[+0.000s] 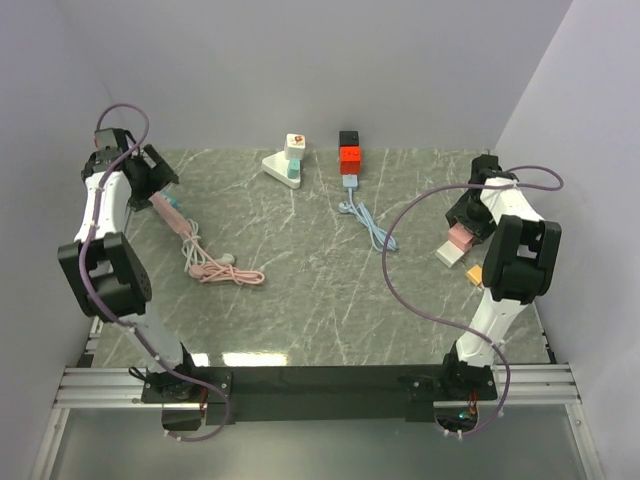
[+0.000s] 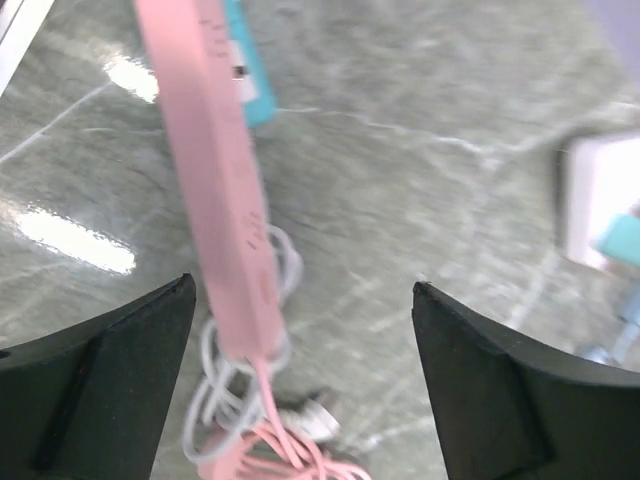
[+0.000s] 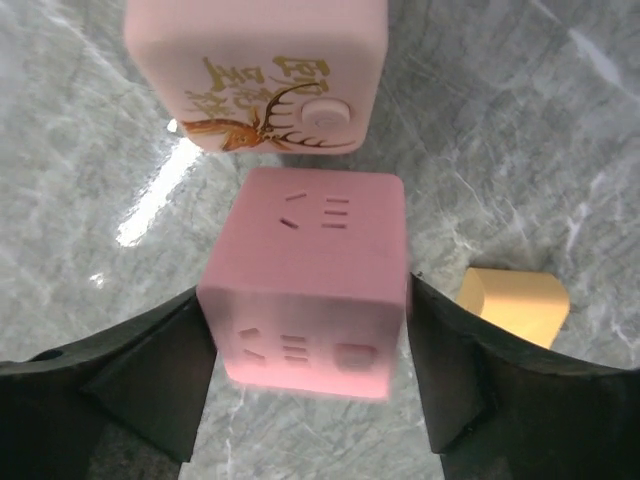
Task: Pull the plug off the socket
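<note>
My right gripper (image 1: pixel 463 225) (image 3: pixel 308 300) is open around a pink cube socket (image 3: pixel 312 280) (image 1: pixel 460 236), low over the table's right side. A pink plug block with a deer print (image 3: pixel 258 70) sits joined to the cube's far face; in the top view it looks whitish (image 1: pixel 447 256). My left gripper (image 1: pixel 158 182) (image 2: pixel 304 285) is open and empty at the far left, above a pink power strip (image 2: pixel 215 170) (image 1: pixel 175 222) with a flat teal piece beside it. The strip lies closer to the left finger (image 2: pixel 120 350).
A yellow block (image 3: pixel 515 303) (image 1: pixel 475 273) lies right of the cube. Pink and white cables (image 1: pixel 222 270) coil off the strip. At the back stand a white triangular socket (image 1: pixel 278 166) with a teal plug (image 1: pixel 295 176), and a red and black cube (image 1: pixel 349 153) with a blue cable (image 1: pixel 368 225).
</note>
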Tool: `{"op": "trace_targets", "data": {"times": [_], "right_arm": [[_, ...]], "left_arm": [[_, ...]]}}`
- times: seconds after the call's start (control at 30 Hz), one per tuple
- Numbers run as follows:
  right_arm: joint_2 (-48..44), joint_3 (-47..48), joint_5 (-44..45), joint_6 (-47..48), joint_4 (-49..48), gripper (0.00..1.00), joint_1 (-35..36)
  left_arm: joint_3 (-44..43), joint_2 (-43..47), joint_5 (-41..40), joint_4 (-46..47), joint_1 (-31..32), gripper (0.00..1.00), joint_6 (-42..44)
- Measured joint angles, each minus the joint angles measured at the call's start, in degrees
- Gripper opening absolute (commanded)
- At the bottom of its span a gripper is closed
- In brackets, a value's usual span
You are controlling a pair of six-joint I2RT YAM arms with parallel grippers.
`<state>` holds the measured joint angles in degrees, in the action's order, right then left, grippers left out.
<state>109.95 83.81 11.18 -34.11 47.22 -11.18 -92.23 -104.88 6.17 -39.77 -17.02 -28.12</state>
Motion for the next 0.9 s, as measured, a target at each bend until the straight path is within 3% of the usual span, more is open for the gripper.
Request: {"op": "trace_targets", "data": {"times": [0.03,0.23,0.43,0.57,0.7,0.9], "right_arm": [[-0.52,0.0,0.11,0.02,0.13,0.8,0.0],[-6.93,0.87,0.09,0.39,1.7,0.87,0.02],[-12.76,3.91,-9.27,7.17,0.13,0.87,3.13],[-9.66,7.17,-15.65,13.4,-2.69,0.85,13.2],[-2.45,8.98,-19.34,17.73,-4.83,0.73,23.5],[7.78,10.84,-18.43,18.18,-6.43,0.72,28.24]], "left_arm": [[0.39,1.53,0.68,0.13,0.09,0.99,-0.02],[7.45,12.0,7.58,3.56,2.91,0.99,-0.15],[19.71,19.21,14.05,8.5,10.75,0.99,-1.77],[27.47,21.46,17.25,12.02,15.17,0.99,-4.68],[31.71,22.45,17.79,14.03,16.79,0.99,-6.99],[34.71,26.67,17.68,15.56,19.85,0.99,-8.98]]}}
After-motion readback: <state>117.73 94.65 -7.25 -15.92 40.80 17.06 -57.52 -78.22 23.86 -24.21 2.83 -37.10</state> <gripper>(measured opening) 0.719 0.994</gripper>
